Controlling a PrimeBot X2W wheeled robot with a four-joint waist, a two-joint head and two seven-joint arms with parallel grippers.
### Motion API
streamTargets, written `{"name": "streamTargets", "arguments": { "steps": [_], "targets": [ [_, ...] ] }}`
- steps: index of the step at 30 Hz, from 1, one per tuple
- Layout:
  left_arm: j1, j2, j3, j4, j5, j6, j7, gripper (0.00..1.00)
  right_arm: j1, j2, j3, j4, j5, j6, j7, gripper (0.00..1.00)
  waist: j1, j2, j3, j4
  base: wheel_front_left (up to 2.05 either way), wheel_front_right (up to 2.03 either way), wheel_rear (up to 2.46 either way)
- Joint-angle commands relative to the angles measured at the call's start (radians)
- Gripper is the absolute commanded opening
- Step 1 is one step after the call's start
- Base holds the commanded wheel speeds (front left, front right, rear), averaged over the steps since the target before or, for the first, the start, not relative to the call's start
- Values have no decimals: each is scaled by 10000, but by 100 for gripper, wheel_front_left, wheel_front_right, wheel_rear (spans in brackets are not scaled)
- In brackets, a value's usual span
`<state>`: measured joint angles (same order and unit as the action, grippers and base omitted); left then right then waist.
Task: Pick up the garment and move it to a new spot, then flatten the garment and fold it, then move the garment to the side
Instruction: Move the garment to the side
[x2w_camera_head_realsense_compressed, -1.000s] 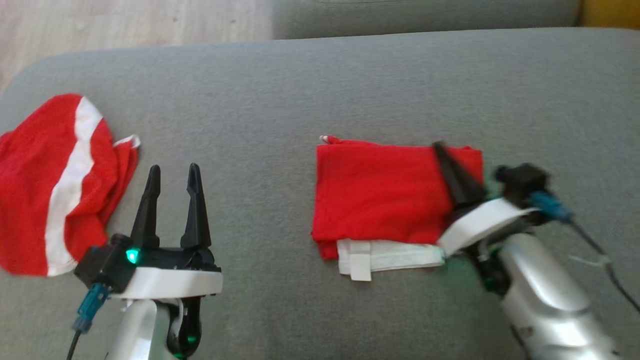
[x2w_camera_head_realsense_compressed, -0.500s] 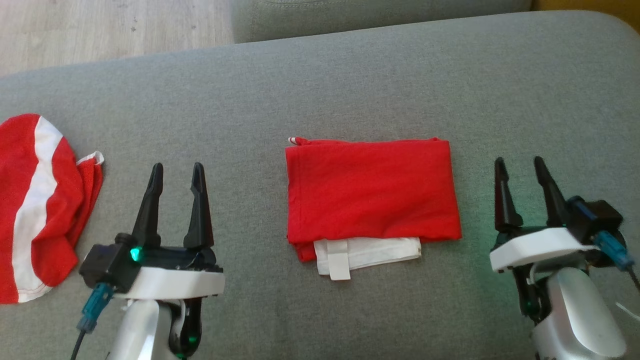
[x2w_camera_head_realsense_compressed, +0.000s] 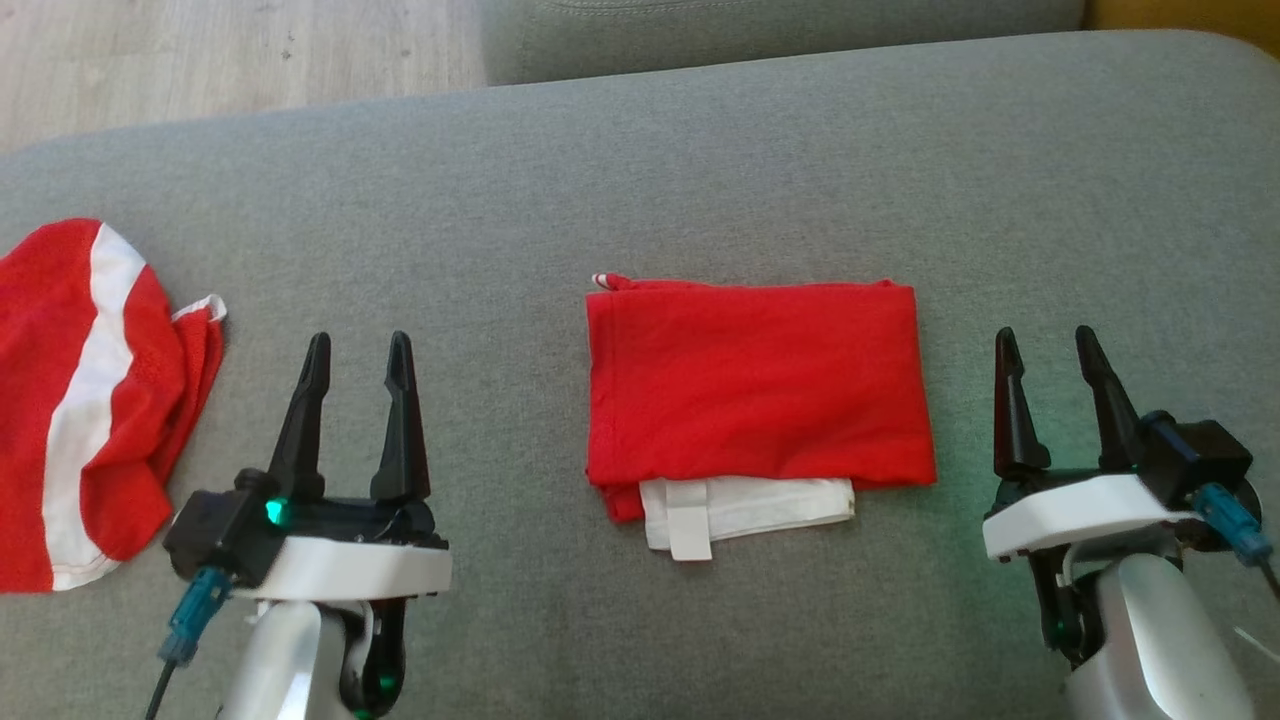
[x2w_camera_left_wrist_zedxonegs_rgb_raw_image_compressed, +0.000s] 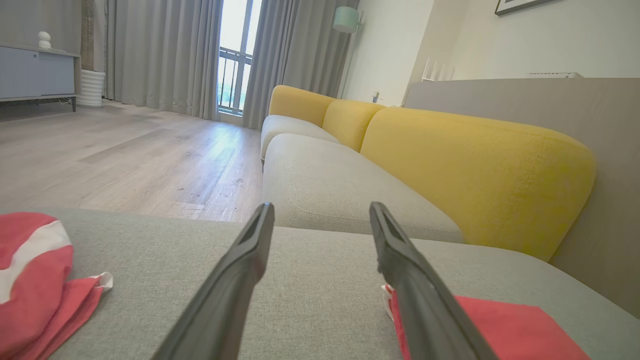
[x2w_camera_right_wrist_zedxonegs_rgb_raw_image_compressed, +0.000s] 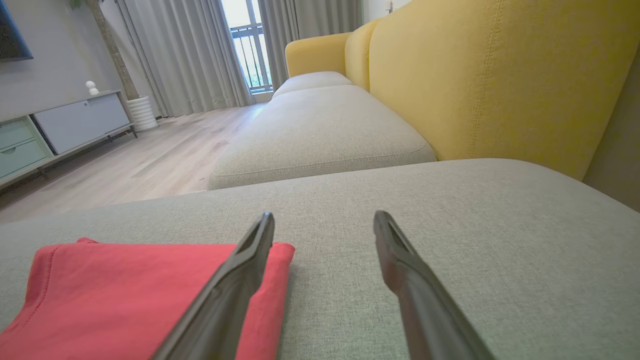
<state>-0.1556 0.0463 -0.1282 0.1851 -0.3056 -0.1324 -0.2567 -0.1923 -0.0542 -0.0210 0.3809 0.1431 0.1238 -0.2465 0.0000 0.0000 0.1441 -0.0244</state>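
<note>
Folded red garment (x2w_camera_head_realsense_compressed: 760, 385) lies mid grey seat cushion (x2w_camera_head_realsense_compressed: 700, 180), white layer (x2w_camera_head_realsense_compressed: 750, 505) poking out its near edge. Both grippers empty, jaws apart: left gripper (x2w_camera_head_realsense_compressed: 359, 340) well to its left, right gripper (x2w_camera_head_realsense_compressed: 1043, 334) just off its right side. Prob only the move aside remains: pinch thru all layers, lift low & level, avoid the crumpled red-&-white cloth (x2w_camera_head_realsense_compressed: 90, 400) far left.

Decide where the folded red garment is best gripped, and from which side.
Probably the right edge of the garment, approached from the right by the open right gripper beside it: that edge looks like a closed fold, while white layers poke out loose at the near edge.
</note>
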Motion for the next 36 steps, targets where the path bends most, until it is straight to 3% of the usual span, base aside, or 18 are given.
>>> {"name": "streamTargets", "arguments": {
  "steps": [1,27,28,29,30,36],
  "targets": [
    [-184,39,254,-327,-2,17,-51,100,-121,34,178,-354,-108,69,30,100,0,0,21,37,0,0,0],
    [-551,39,-216,-290,-136,17,-51,100,-1004,39,1182,2608,1058,69,1526,100,0,0,815,1033,0,0,0],
    [-550,39,-208,-284,-137,17,-51,100,-1052,39,1240,2703,1044,69,1539,89,0,0,820,1030,0,0,0],
    [-548,39,-198,-279,-135,17,-51,100,-1099,39,1293,2780,1013,69,1538,34,0,0,825,1020,0,0,0],
    [-545,39,-187,-276,-134,17,-51,100,-1148,39,1342,2825,930,69,1494,0,0,0,831,1004,0,0,0],
    [-559,39,-147,-271,-47,17,-51,100,-1558,37,943,2810,121,69,1135,0,0,0,824,774,0,0,0]
  ]
}}
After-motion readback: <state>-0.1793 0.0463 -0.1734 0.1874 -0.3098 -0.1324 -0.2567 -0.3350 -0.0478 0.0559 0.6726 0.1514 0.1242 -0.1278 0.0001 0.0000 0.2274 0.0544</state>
